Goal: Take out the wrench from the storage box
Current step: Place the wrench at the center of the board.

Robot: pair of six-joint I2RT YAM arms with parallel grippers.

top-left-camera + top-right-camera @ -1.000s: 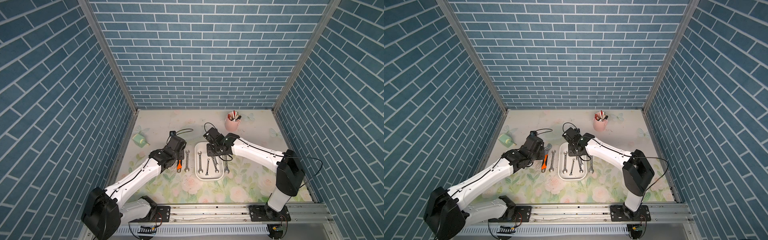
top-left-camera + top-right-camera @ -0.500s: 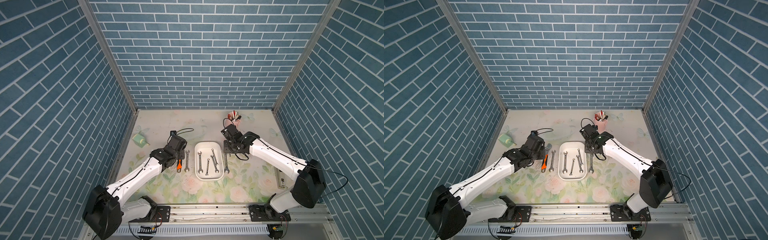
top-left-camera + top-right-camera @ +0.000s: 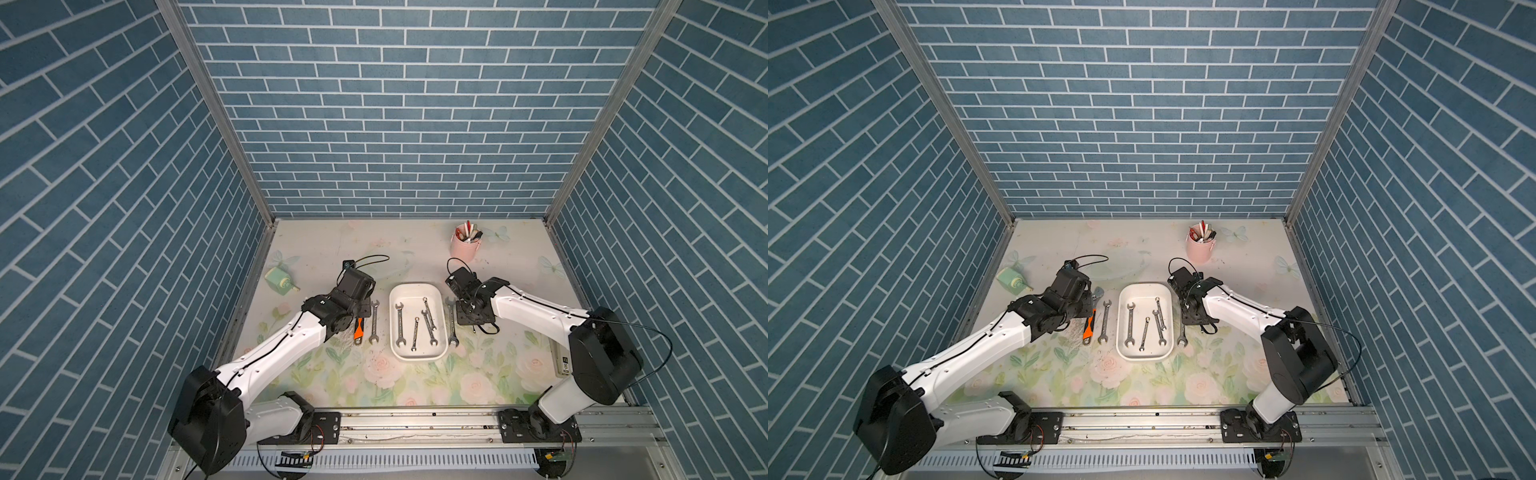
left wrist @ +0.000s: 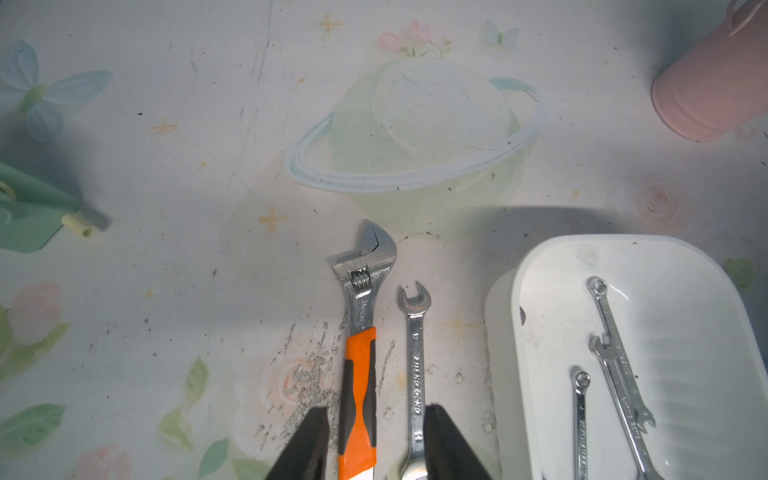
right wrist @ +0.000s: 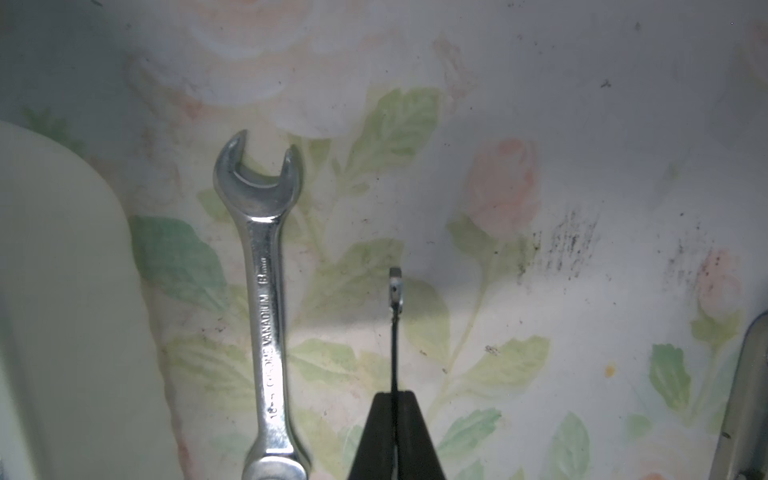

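Floral tabletop [image 3: 353, 249] | right tool [image 5: 394, 399] pinches slim wrench [image 5: 395, 299] edge-on, 3 o'clock of storage box [image 3: 417, 357] | lower flat before releasing | left tool [image 4: 376, 409] spread

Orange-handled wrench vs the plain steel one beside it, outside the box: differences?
Head: orange-handled wrench adjustable, plain steel wrench fixed open-end. Handle: orange-handled wrench gripped and thick, plain steel wrench bare and slim. Both lie flat, parallel, beside the storage box.
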